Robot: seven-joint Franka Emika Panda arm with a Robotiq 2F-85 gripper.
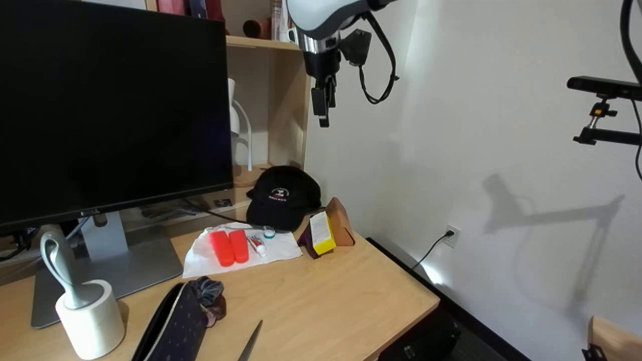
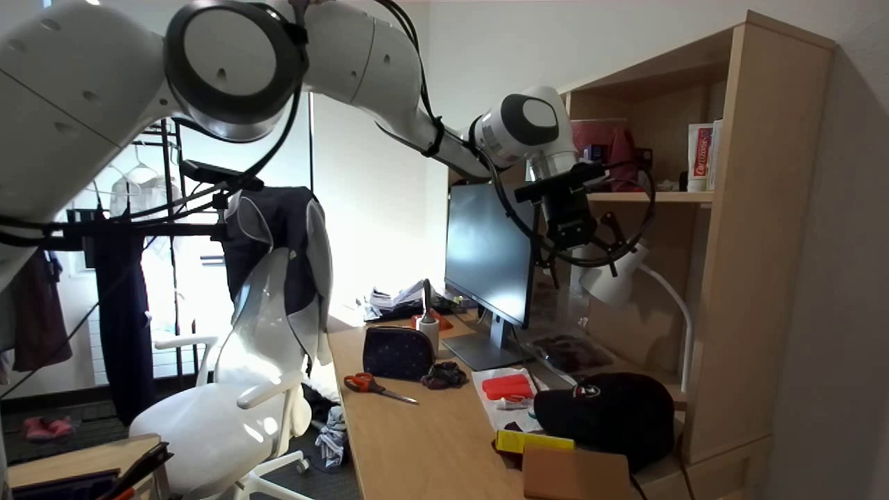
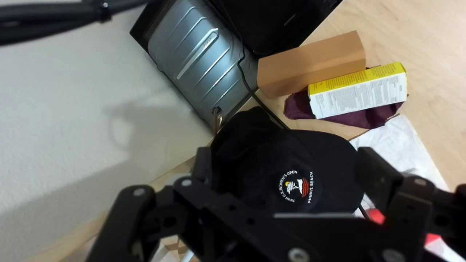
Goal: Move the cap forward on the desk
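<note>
On the cap point(image 3: 287, 162): "PEBBLE BEACH", perhaps "78TH"

Cap point(image 3: 280, 162) partly behind the fingers point(image 3: 377, 175)

In an exterior view, I remotely count, around one black cap point(image 1: 285, 200), one yellow-and-white box point(image 1: 322, 233) at 4 o'clock, one pair of scissors point(image 1: 251, 342) at 6, two red pieces point(image 1: 222, 248) at 7:30, one lint roller point(image 1: 89, 316) at 8, one monitor point(image 1: 113, 113) at 10, one lamp point(image 1: 234, 120) at 11.
</note>
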